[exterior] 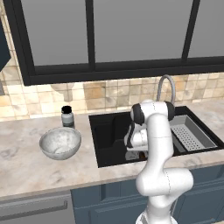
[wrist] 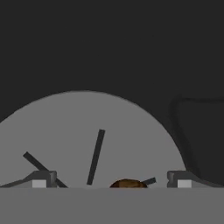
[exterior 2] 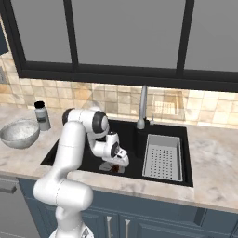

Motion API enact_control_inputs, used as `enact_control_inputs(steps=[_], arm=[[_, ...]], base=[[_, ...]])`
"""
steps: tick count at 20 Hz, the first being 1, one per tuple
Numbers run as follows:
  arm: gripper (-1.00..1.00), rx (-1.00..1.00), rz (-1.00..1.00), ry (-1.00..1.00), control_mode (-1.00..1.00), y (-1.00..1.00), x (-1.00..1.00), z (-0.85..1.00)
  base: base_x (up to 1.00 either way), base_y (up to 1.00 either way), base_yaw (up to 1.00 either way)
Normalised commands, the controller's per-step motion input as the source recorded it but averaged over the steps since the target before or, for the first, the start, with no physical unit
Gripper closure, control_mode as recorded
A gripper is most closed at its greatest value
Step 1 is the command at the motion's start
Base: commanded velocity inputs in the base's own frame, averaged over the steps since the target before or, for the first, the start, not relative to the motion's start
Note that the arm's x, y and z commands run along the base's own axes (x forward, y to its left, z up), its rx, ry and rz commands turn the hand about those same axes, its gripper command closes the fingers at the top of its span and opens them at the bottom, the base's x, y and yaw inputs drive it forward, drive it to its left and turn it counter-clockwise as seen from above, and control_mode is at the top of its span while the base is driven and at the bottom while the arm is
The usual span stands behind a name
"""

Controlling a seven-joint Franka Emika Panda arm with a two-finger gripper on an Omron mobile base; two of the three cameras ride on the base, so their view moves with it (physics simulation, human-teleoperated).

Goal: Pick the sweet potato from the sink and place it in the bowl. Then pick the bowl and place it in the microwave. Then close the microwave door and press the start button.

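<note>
- Down inside the sink, in the left base view, the gripper is seen lowered; the bowl is set on the counter to the left.
- From the right base view, the sweet potato is glimpsed under the gripper.
- By the hand view, the fingers are spread wide, with the sweet potato between them over the drain.

The sweet potato, a small reddish-brown lump, is seen on the round grey drain of the deep black sink. The grey-white marbled bowl is set upright on the counter, left of the sink.
</note>
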Motion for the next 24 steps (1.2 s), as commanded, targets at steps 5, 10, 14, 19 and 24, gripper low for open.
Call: enact_control_inputs(steps=[5, 10, 14, 19, 24], arm=[[-1.00, 0.00, 0.00, 0.00, -1.00, 0.00, -0.44, -0.25], [-1.00, 0.00, 0.00, 0.00, -1.00, 0.00, -0.27, -0.24], [-1.00, 0.00, 0.00, 0.00, -1.00, 0.00, -0.13, -0.20], [-1.00, 0.00, 0.00, 0.00, -1.00, 0.00, -0.28, -0.18], [-1.00, 0.00, 0.00, 0.00, -1.00, 0.00, -0.34, -0.12]], base=[[0.00, 0.00, 0.00], [0.00, 0.00, 0.00], [0.00, 0.00, 0.00], [0.00, 0.00, 0.00], [0.00, 0.00, 0.00]])
